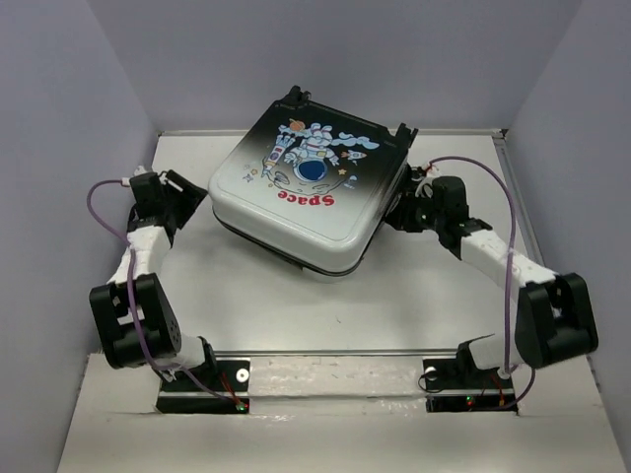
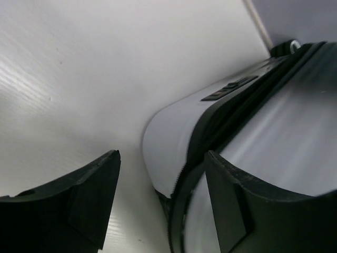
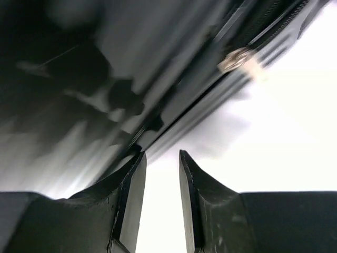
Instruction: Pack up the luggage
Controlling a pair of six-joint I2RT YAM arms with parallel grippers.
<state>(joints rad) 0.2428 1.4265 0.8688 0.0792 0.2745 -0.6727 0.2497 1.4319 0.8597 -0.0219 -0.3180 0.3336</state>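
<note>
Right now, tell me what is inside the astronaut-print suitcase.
The black-to-white hard-shell suitcase lies on the white table with its printed lid up. Only a dark band shows between the two shells. The lid covers the inside, so its contents cannot be seen.

One word to read here, in red letters: "Space". It sits on the lid of the small black-to-white hard-shell suitcase (image 1: 306, 187), beside the cartoon astronaut (image 1: 312, 155), on the side nearer the arms, and it reads upside down from the overhead camera.
</note>
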